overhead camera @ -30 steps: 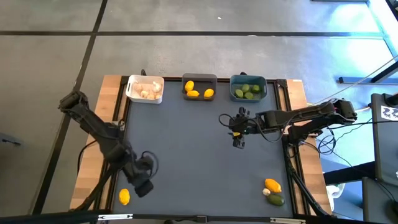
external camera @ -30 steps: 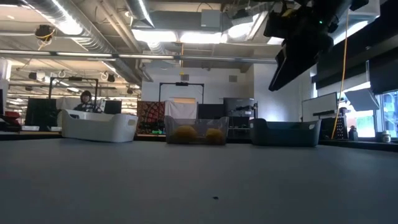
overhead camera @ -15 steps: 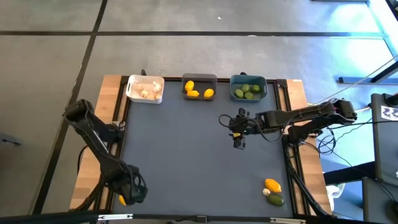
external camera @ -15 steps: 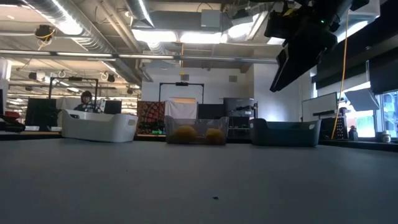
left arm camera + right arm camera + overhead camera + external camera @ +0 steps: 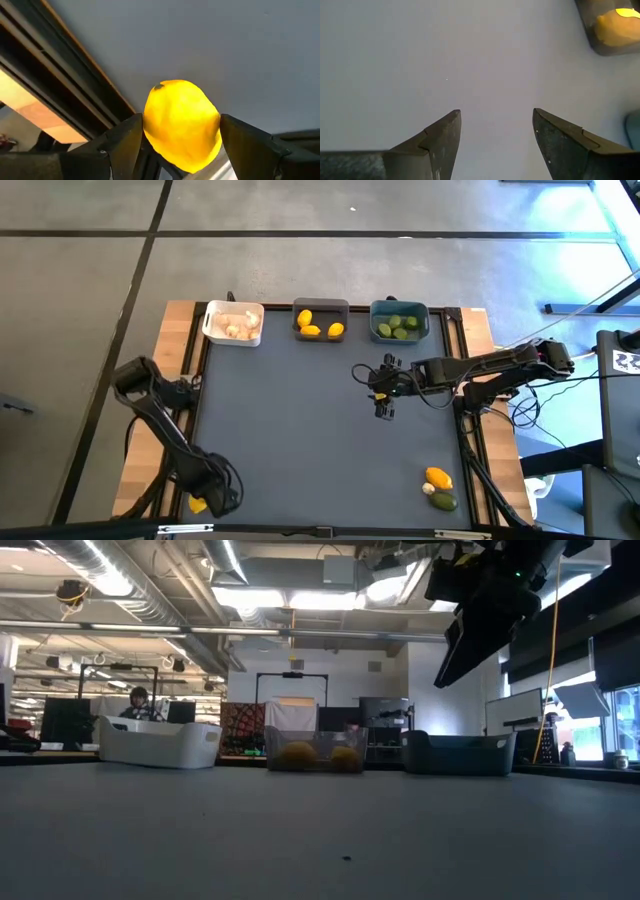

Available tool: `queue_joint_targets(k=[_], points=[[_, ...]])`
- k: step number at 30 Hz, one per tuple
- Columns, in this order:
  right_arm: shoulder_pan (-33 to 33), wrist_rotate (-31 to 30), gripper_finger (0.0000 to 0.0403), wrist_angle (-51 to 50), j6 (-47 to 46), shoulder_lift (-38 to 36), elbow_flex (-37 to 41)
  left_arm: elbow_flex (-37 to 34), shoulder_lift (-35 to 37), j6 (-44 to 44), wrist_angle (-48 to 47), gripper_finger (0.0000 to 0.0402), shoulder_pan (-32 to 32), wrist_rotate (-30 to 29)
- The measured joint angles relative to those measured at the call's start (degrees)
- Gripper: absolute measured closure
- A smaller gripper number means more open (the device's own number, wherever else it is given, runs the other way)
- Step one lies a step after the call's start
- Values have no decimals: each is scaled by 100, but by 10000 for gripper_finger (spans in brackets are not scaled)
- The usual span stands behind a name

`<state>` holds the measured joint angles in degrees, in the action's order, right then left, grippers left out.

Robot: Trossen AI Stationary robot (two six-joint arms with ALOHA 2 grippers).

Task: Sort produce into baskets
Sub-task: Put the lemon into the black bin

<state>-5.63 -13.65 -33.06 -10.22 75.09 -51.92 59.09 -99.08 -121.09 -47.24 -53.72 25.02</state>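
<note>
High view: left gripper (image 5: 207,498) is at the near left corner of the table (image 5: 300,430), directly over a yellow lemon (image 5: 197,504) that lies just beside the table's left edge. Left wrist view confirms the position: the lemon sits between the two dark fingers (image 5: 122,142), which stand spread on either side of it; whether they touch its skin cannot be told.

Right gripper (image 5: 383,392) hangs over the right-centre of the table, near the baskets, fingers apart with nothing between them.

Along the far edge stand three baskets in a row: white basket (image 5: 213,317) holding garlic bulbs (image 5: 234,329), dark grey basket (image 5: 320,307) holding lemons, teal basket (image 5: 398,308) holding limes (image 5: 399,326).

At the near right corner, well apart from both grippers, lie a second lemon (image 5: 438,477), a lime (image 5: 444,501) and a garlic bulb (image 5: 428,490), close together.
</note>
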Motion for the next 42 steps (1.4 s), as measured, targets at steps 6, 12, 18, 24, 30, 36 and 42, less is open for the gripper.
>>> queue_joint_targets(k=[6,12,18,24,30,36,42], points=[[0,28,157,-17,-2,0,0,2,-150,404,-29,179,-107,40],[-1,94,157,-263,-188,0,0,-11,-133,938,-46,259,3,-59],[-2,348,157,-755,-513,0,0,-25,391,1757,-160,263,583,-1400],[-2,426,157,-1121,-616,0,23,-26,1339,3114,-154,256,1630,-3019],[-2,427,157,-1077,-609,0,400,-26,2096,5307,333,254,3070,-4249],[-2,427,157,-1056,-569,0,777,-20,2171,7708,1701,254,4708,-4446],[-2,428,157,-1056,-741,0,1014,-17,1786,9377,3187,254,6114,-4435]])
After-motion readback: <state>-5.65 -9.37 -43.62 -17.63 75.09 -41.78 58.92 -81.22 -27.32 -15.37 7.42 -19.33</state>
